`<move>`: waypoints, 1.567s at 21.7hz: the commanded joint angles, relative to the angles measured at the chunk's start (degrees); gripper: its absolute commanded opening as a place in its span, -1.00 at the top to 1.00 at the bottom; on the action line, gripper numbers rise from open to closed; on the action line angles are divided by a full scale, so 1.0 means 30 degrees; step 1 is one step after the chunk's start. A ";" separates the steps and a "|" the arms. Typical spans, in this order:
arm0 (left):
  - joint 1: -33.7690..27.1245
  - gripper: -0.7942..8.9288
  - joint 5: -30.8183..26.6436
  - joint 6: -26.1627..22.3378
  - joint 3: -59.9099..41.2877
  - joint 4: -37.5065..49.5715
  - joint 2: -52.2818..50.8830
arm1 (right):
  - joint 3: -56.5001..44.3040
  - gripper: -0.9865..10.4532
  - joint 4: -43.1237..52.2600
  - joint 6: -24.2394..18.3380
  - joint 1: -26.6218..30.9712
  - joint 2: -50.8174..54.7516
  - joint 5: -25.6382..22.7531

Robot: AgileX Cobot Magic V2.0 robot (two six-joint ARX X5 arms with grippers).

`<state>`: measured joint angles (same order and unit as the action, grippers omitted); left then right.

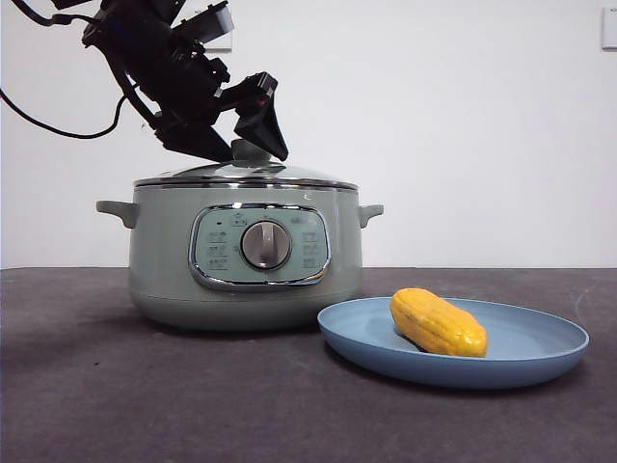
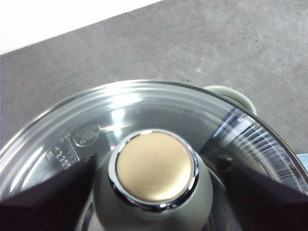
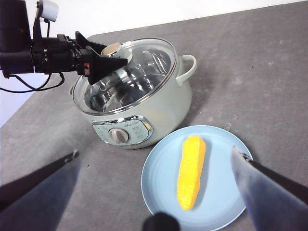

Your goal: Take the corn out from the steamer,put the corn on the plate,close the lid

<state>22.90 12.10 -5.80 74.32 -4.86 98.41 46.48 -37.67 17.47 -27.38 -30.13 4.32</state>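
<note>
Steamer first, since it is the largest thing we see: it stands on the dark grey table left of centre, its control panel and silver dial facing us in the front view, 1 small handle on each side. On it sits the lid, clear glass with a chrome rim, seated level on the pot's rim so the pot is closed. To the right and a little nearer lies the plate, light blue and shallow, its left edge just beside the steamer's base. We see the left gripper reaching in from the upper left, its 2 jaws spread to either side of the lid's knob; in the left wrist view a gap shows between each jaw and the knob, so the jaws are released and hold nothing. The right gripper hangs high, nearer us than the plate, jaws wide apart and empty. Smallest is the corn, which lies on its side on the plate, roughly at its middle, clear of both grippers.
</note>
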 commanded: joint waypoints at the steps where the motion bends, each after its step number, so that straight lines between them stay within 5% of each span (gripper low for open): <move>1: -0.0066 -0.17 0.0029 -0.0066 0.0000 0.0022 -0.0525 | -0.0153 -0.11 0.0095 -0.0138 -0.0058 0.0044 -0.0051; 11: -0.0175 -0.17 -0.0036 -0.0073 0.0000 -0.1603 -0.4459 | -0.0153 -0.12 0.0087 -0.0357 -0.0058 0.0044 -0.0036; 22: -0.0131 -0.17 0.0612 0.0590 0.0000 -1.2662 -1.0805 | -0.0153 -0.11 -0.1377 -0.1858 -0.0058 -0.0240 0.2018; 29: -0.0131 -0.17 0.1166 0.0583 0.0000 -1.7165 -1.2735 | -0.0153 -0.10 -0.2616 -0.2492 -0.0058 -0.0743 0.3104; 31: -0.0131 -0.06 0.1166 0.0583 0.0000 -1.7937 -1.2859 | -0.0153 -0.08 -0.2623 -0.2492 -0.0058 -0.0860 0.3118; 34: -0.0131 0.39 0.1151 0.0568 0.0000 -1.8753 -1.2859 | -0.0153 0.41 -0.2630 -0.2492 -0.0058 -0.0889 0.3104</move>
<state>22.50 15.46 -4.45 74.30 -61.17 59.79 46.48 -45.69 10.66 -27.40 -32.77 13.52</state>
